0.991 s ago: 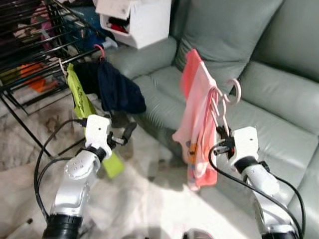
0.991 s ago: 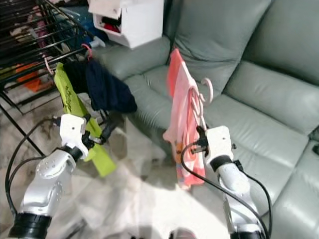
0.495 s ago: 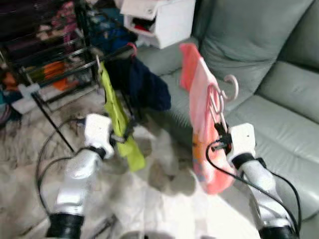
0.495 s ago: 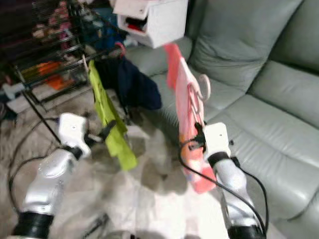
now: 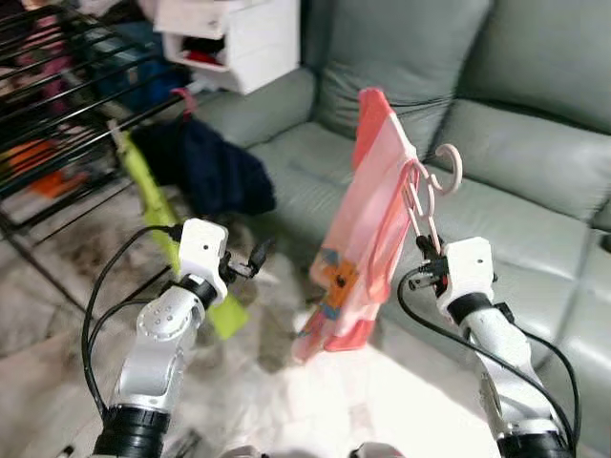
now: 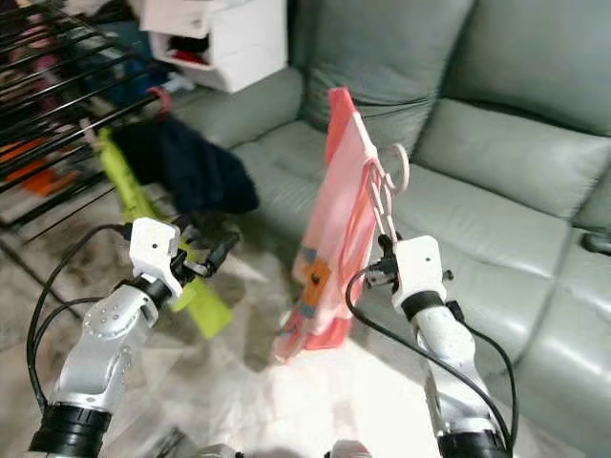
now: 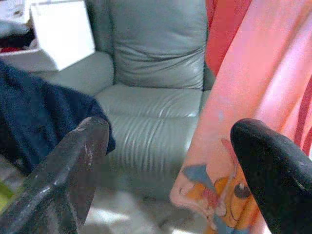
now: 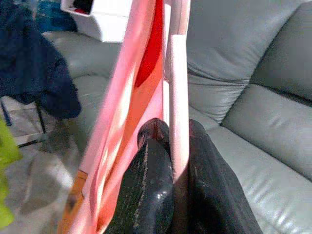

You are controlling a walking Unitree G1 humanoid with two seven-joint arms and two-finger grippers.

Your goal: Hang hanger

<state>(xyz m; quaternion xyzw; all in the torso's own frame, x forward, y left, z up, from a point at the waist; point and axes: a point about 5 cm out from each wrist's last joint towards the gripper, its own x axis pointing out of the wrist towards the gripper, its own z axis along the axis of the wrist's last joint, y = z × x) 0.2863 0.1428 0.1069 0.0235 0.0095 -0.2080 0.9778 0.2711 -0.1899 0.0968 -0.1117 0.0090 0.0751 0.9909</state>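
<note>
On your left stands the black drying rack (image 5: 57, 105), with a lime garment (image 5: 158, 205) and a navy garment (image 5: 212, 172) hanging from its near rail. Your left gripper (image 5: 250, 262) hovers in front of them, its 2 fingers (image 7: 73, 170) spread apart and empty. Right of it, your right gripper (image 8: 170, 161) pinches the pink hanger (image 5: 430, 191) upright, a pink shirt (image 5: 358, 229) draped on it, before the grey sofa (image 5: 535, 124).
</note>
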